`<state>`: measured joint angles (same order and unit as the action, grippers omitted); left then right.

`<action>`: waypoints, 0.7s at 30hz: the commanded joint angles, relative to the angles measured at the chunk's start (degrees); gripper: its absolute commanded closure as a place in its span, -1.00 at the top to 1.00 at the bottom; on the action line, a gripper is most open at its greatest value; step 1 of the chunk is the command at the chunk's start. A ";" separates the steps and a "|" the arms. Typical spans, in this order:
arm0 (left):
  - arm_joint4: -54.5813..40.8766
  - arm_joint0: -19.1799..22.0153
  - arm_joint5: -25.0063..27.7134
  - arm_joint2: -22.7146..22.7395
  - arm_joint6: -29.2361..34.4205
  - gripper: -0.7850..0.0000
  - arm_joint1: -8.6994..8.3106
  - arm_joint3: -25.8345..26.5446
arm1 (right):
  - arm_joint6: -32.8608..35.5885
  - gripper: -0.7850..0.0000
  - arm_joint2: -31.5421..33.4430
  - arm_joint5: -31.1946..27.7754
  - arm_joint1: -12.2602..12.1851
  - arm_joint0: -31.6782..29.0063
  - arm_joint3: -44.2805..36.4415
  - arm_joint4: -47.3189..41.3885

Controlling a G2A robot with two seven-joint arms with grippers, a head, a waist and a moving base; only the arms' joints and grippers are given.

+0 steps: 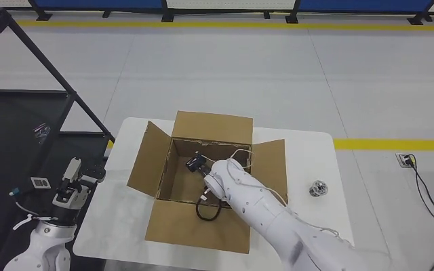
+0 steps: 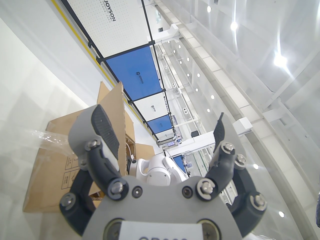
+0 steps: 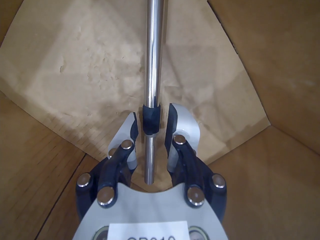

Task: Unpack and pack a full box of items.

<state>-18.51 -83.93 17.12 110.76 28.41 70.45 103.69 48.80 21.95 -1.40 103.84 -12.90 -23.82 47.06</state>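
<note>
Right claw point(image 3: 152, 123) inside box point(image 1: 196, 234), fingers narrowly apart astride steel rod point(image 3: 153, 51) (small gaps both sides). Left claw point(image 2: 161, 121) wide, empty, beside worktop point(image 1: 305, 159).

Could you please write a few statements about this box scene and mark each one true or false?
1. The right hand is down inside the cardboard box. True.
2. The metal rod lies outside the box. False: it is inside, between the right hand's fingers.
3. The left hand grips a rod. False: it is open and empty.
4. The box's flaps are folded open. True.
5. A small shiny object sits on the table beside the box. True.
</note>
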 commanded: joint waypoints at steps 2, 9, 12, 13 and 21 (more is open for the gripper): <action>0.00 0.00 0.00 0.00 0.00 1.00 0.00 0.00 | -0.14 -0.24 0.06 -0.42 0.58 0.38 -0.09 0.63; 0.00 0.00 0.00 0.00 0.00 1.00 0.00 0.00 | 2.56 -0.03 -1.35 1.67 0.43 -1.02 -7.89 6.75; 0.00 0.00 0.00 0.00 0.00 1.00 0.00 0.00 | 4.39 0.00 -0.99 3.90 -0.88 -2.85 -14.25 9.41; 0.00 0.00 0.00 0.00 0.00 1.00 0.00 0.00 | 4.99 0.00 -0.56 4.87 -1.56 -3.49 -16.88 10.38; 0.00 0.00 0.00 0.00 0.00 1.00 0.00 0.00 | 13.24 -0.04 8.62 11.58 -10.88 -13.71 -48.69 25.29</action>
<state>-18.51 -83.93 17.12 110.76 28.41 70.45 103.69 60.18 28.29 9.30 94.75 -24.36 -65.16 68.57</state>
